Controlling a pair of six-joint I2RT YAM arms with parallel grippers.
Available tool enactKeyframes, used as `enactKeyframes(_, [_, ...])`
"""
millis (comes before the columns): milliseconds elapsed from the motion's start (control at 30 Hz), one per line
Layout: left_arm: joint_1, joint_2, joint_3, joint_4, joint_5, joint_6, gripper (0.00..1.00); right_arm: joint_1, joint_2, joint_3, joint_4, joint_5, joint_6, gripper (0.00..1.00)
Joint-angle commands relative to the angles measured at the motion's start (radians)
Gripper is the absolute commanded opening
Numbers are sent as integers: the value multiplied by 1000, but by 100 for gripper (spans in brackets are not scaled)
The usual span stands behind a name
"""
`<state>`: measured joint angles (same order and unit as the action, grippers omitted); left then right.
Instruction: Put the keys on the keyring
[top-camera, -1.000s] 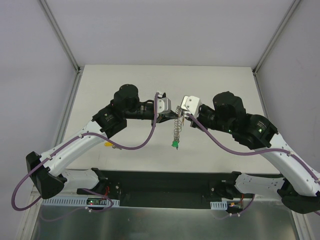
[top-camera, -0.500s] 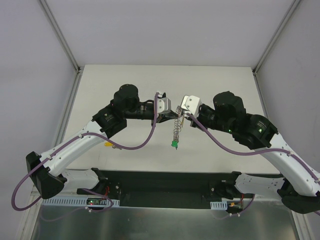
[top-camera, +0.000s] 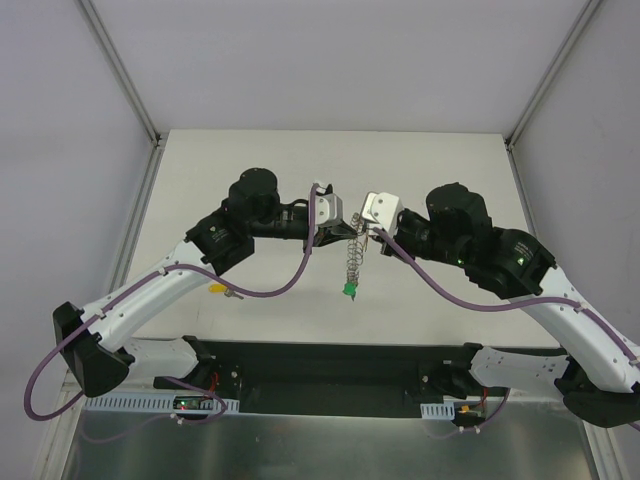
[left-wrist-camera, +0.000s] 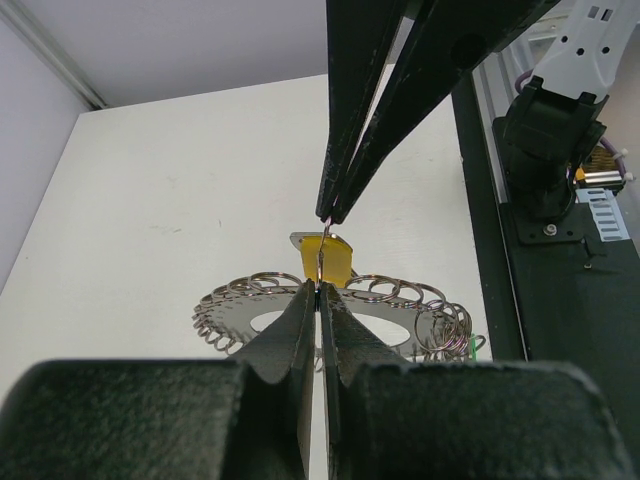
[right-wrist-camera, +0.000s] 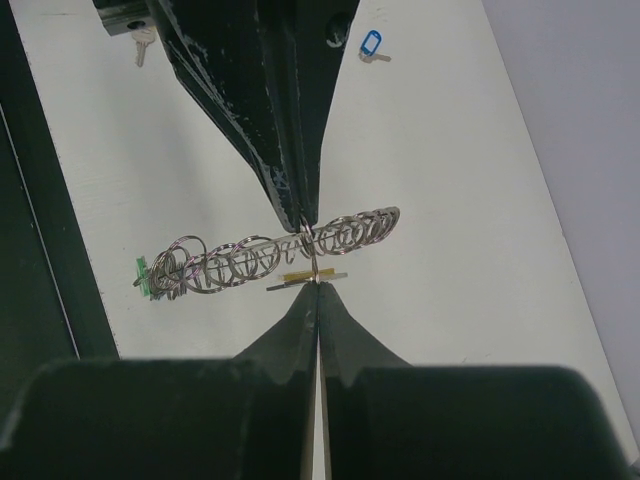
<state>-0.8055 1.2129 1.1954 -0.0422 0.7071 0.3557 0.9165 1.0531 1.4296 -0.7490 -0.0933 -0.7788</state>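
Well above the worktop (top-camera: 300, 170), the left gripper (top-camera: 345, 232) pinches the keyring (top-camera: 352, 262), a green key (top-camera: 348, 291) dangling. The right gripper (top-camera: 365, 232) is clenched on the loop (right-wrist-camera: 312, 250) beside the yellow key (left-wrist-camera: 337, 258).

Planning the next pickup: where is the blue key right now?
In the right wrist view, the blue key lies loose on the white table near the top edge, beyond the keyring and just right of the left gripper.

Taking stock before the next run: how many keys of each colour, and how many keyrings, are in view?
Green key: 1
Blue key: 1
Yellow keys: 2
Keyring: 1
Total: 5
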Motion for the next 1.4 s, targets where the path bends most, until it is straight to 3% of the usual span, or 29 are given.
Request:
enactKeyframes(0, [-12, 8, 35, 71, 71, -14, 0, 16, 1, 18, 39, -51, -8, 1])
enactKeyframes(433, [-12, 14, 36, 71, 118, -9, 0, 18, 8, 22, 31, -74, -16, 1])
enactKeyframes(733, [-11, -24, -8, 71, 9, 6, 0, 16, -37, 22, 7, -17, -4, 1])
enactKeyframes(1367, [-9, -61, -54, 154, 45, -60, 0, -4, -70, -54, 40, -26, 30, 1])
